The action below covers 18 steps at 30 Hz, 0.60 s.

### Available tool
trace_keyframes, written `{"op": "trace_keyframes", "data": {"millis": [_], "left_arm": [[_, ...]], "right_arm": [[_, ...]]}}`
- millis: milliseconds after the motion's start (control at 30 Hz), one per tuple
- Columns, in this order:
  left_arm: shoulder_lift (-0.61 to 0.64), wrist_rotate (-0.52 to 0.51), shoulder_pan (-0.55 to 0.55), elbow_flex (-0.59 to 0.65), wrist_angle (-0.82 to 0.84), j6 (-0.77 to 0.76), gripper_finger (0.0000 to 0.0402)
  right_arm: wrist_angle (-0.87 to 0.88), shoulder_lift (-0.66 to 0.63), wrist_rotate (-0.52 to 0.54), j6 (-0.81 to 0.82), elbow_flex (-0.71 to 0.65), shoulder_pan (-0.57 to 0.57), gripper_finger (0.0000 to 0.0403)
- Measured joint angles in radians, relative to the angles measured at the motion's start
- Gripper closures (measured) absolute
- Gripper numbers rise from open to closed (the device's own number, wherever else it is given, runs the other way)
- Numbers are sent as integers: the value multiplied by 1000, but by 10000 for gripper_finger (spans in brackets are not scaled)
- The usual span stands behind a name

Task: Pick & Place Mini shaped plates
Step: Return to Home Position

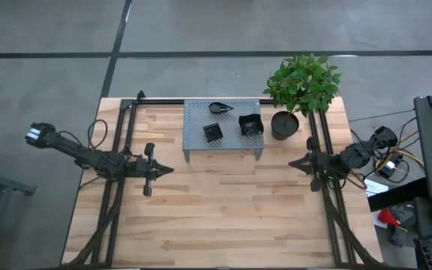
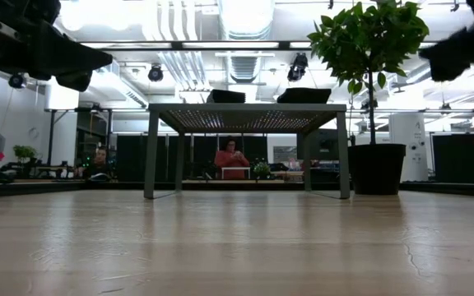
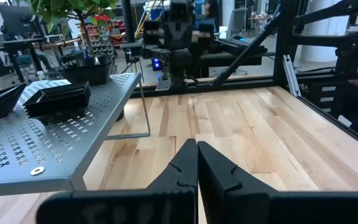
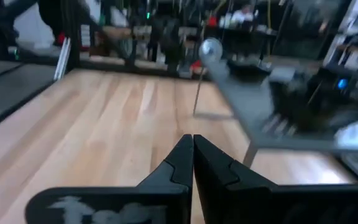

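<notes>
plates (image 1: 213,132) sit in what look like three stacks on the stand (image 1: 196,120), between the arms toward the surface's (image 1: 223,217) far edge; left jaws and right jaws are closed, empty, roughly equally near

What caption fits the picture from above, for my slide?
Small black plates stacked on the grey perforated metal stand; left gripper and right gripper shut, either side.

Your two arms are dark, slim and jointed. The left arm (image 1: 88,154) has a pale-labelled block at its outer end and a thin black cable. The right arm (image 1: 351,157) has yellow and orange wires at its base. The left gripper (image 3: 196,144) and right gripper (image 4: 192,138) have black wedge-shaped fingers (image 3: 182,171) tapering to points.
</notes>
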<state>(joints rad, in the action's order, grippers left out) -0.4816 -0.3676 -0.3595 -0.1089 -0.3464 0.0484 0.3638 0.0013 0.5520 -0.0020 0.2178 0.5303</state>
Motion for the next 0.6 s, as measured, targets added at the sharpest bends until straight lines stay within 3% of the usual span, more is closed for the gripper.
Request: {"op": "trace_keyframes", "data": {"millis": [200,400,600], "left_arm": [[0,0,0,0,6,0,399],[0,0,0,0,10,0,399],[0,0,0,0,11,0,399]], "right_arm": [[5,-1,-22,7,63,0,394],[-25,-1,-161,-3,48,0,394],[-283,-1,-302,-40,-85,0,394]]}}
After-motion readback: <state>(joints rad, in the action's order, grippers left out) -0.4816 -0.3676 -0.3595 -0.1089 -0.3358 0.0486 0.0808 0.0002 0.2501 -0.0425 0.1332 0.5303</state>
